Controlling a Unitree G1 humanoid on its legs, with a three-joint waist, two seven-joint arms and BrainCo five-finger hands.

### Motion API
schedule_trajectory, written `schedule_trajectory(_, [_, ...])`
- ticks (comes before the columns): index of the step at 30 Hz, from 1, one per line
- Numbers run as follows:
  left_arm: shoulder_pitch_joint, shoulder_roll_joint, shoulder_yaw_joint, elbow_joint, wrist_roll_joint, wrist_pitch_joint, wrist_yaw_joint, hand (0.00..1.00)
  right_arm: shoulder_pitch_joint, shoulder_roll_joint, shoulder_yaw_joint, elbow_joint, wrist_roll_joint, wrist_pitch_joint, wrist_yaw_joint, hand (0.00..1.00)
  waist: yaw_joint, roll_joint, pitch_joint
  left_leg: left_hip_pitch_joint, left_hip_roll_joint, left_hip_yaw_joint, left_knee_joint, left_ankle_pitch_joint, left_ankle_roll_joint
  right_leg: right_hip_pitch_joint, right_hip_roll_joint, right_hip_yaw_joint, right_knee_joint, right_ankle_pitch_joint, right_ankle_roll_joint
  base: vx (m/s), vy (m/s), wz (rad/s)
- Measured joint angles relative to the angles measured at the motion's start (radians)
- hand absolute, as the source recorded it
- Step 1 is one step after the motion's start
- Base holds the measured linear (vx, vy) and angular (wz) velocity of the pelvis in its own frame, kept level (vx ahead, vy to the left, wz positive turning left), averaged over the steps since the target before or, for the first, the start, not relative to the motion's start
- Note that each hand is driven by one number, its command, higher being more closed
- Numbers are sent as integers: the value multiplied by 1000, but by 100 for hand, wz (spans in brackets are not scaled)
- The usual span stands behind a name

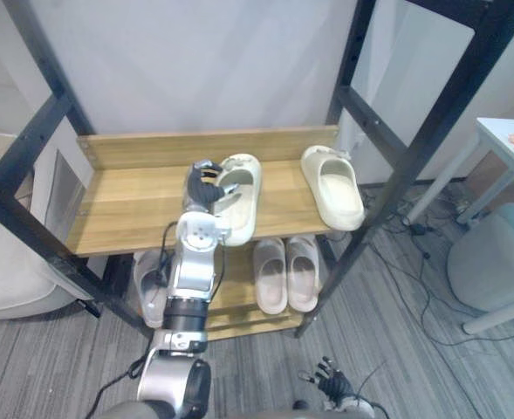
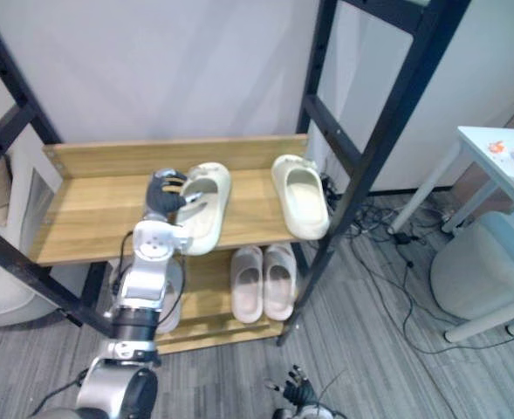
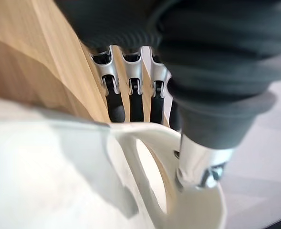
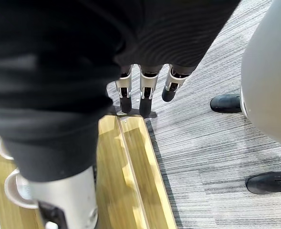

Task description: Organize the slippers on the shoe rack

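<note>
On the upper wooden shelf [image 1: 121,205] lies a cream slipper [image 1: 243,196], toe away from me. My left hand [image 1: 204,186] grips its strap from the left side; in the left wrist view the fingers [image 3: 130,98] curl over the strap's rim [image 3: 145,136] with the thumb inside. A second cream slipper [image 1: 333,185] lies at the shelf's right end, a gap apart from the first. Low near the floor in front of the rack, my right hand [image 1: 332,381] hangs with straight fingers [image 4: 141,93] and holds nothing.
The lower shelf [image 1: 239,305] carries a pale pink pair of slippers [image 1: 286,272] and a grey slipper [image 1: 148,281] at its left. Black frame posts [image 1: 414,148] flank the rack. A white table [image 1: 511,144] and a grey seat [image 1: 499,262] stand to the right, with cables on the floor.
</note>
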Motion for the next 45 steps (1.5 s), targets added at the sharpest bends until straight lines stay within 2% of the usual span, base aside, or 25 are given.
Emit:
schedule_trajectory(10, [-3, -2, 27, 8, -21, 0, -17, 100, 0, 0, 7, -6, 2, 2, -1, 0, -1, 3, 7, 15, 0, 3, -1, 0, 0, 8, 0, 4, 0, 0, 0, -8, -3, 0])
schedule_trajectory(11, [-3, -2, 27, 8, -21, 0, -16, 0, 0, 0, 7, -6, 2, 2, -1, 0, -1, 3, 7, 15, 1, 3, -1, 0, 0, 8, 0, 4, 0, 0, 0, 0, 0, 0])
schedule_trajectory(16, [-3, -2, 26, 6, -30, -2, -12, 0, 0, 0, 7, -7, 2, 1, -1, 0, 0, 4, 8, 16, 1, 3, 0, 0, 0, 8, 1, 3, 0, 0, 0, 0, 0, 0])
schedule_trajectory(26, [42, -3, 18, -77, -79, -48, 76, 0, -9, 0, 6, -6, 6, -9, 0, 0, -3, 8, 21, 16, 1, -2, 1, 0, 0, 7, 1, 2, 0, 0, 0, 0, 0, 0])
schedule_trajectory(32, [78, -4, 10, -135, -100, -63, 96, 0, -13, 0, 6, -4, 7, -10, 0, 0, -2, 7, 25, 14, 0, -10, 0, 0, 0, 8, 0, -9, 0, 0, 0, 0, 0, 2])
schedule_trajectory(39, [88, 10, 11, -137, -95, -56, 107, 0, -12, 0, 6, 0, 7, -9, 0, 0, 1, 6, 26, 12, -2, -33, 1, 0, 0, 16, -1, -41, 0, 0, 0, -13, -10, 10])
schedule_trajectory(45, [84, 41, -11, -137, -25, -14, 81, 0, -12, 0, 5, -1, 7, -9, -1, 0, -1, 5, 26, 0, -3, -39, 6, 0, 0, 10, -2, -48, 0, 0, 0, -12, -9, 2])
